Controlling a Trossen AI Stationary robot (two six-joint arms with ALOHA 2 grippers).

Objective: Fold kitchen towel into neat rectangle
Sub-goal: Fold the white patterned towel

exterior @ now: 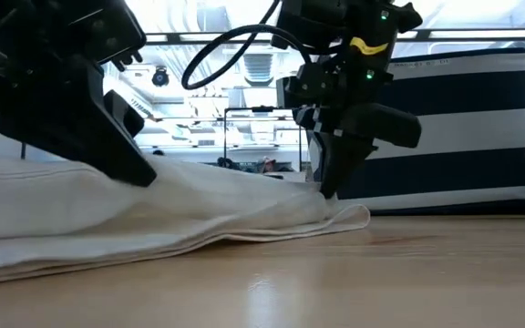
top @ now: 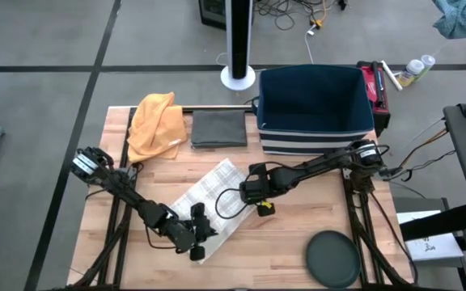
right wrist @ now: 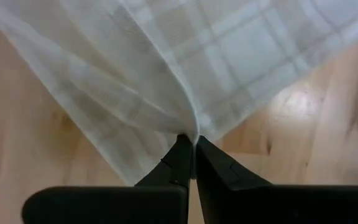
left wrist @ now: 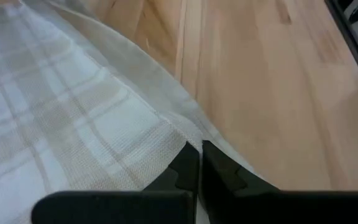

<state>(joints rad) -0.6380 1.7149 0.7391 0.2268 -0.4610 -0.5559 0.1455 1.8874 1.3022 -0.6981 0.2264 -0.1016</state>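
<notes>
Both grippers' fingers [right wrist: 179,158] pinch the white checked towel [top: 209,198] shut; only overhead appear orange cloth [top: 156,125], dark disc [top: 332,257].

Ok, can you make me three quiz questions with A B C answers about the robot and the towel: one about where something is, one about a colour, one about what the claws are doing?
1. Where is the orange cloth?
A. table's back left
B. inside the bin
C. on the floor

2. What colour is the round plate?
A. white
B. dark
C. red

3. The left gripper and right gripper are:
A. both open
B. one open
C. both shut on the towel

Answers: 1 A, it lies beside the folded grey cloth. 2 B, dark disc. 3 C, wrist views show pinched fabric.
</notes>
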